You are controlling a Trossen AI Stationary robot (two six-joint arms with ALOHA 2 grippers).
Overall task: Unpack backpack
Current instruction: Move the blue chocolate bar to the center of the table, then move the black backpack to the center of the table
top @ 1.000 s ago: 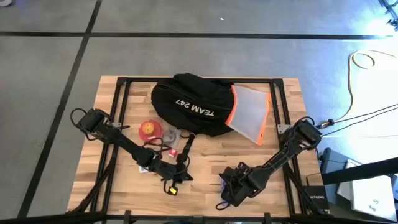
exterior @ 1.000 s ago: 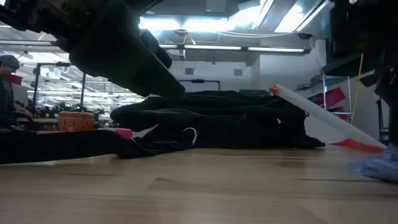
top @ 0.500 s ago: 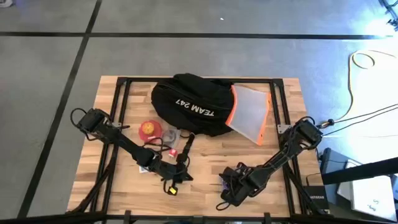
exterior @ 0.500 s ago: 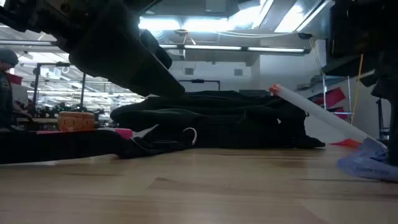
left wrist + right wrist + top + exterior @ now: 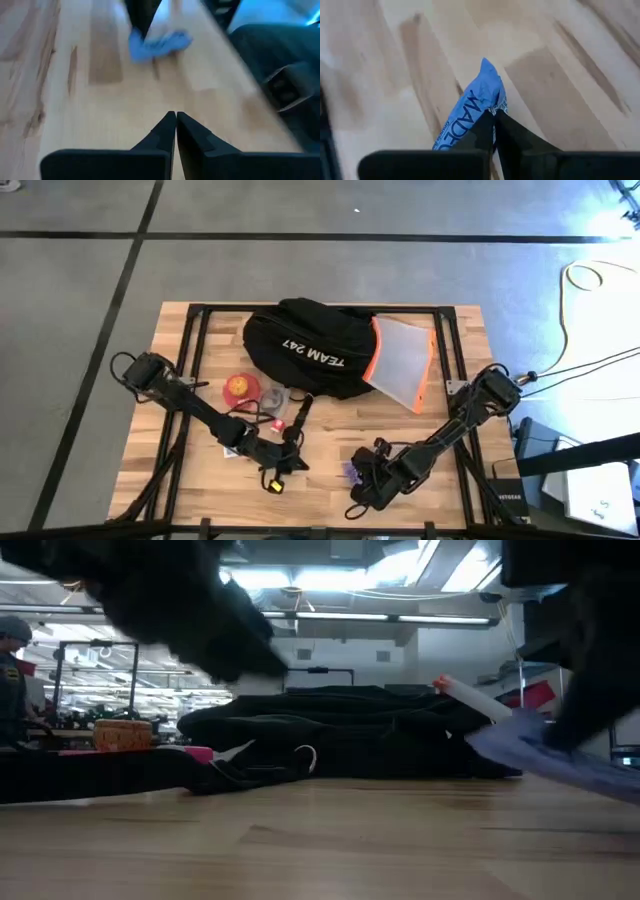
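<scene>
Backpack (image 5: 310,355), a rounded black fabric mound with white lettering, lies at the table's (image 5: 450,490) twelve o'clock edge, a translucent orange-edged sleeve (image 5: 402,363) at its three o'clock. Right gripper (image 5: 494,116), toward five o'clock on the pale wood planks, pinches a crinkled blue packet (image 5: 470,117). Left gripper (image 5: 175,116), at seven o'clock, has its fingertips pressed together, empty.

Even overhead light fills the high view with soft shadows. In the low view, bright ceiling lamps (image 5: 300,578) glare and both arms smear with motion blur. Both wrist views are blurred; the desk (image 5: 100,100) looks washed-out.
</scene>
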